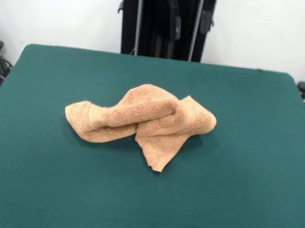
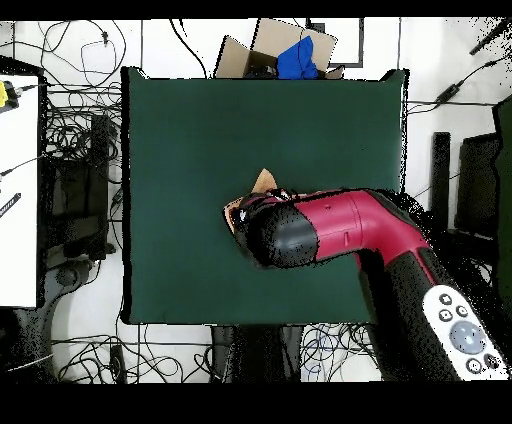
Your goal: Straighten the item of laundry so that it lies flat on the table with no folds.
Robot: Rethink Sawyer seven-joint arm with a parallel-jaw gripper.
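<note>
The light-orange towel (image 1: 140, 121) lies crumpled near the middle of the dark green table (image 1: 39, 189), twisted into thick rolls, with one flat corner pointing toward the near edge. In the overhead view the red and black arm (image 2: 340, 235) reaches over the table (image 2: 190, 130) from the lower right and hides most of the towel (image 2: 263, 182); only a small orange tip and edge show beside the arm's black end. The front view shows nothing touching the towel. The gripper itself shows high above the towel in the front view.
The black pedestal (image 1: 163, 21) stands behind the table's far edge. A cardboard box with a blue thing in it (image 2: 292, 52) sits beyond the table's opposite edge. Cables lie on the floor around the table, and a white bench (image 2: 18, 190) stands at one side.
</note>
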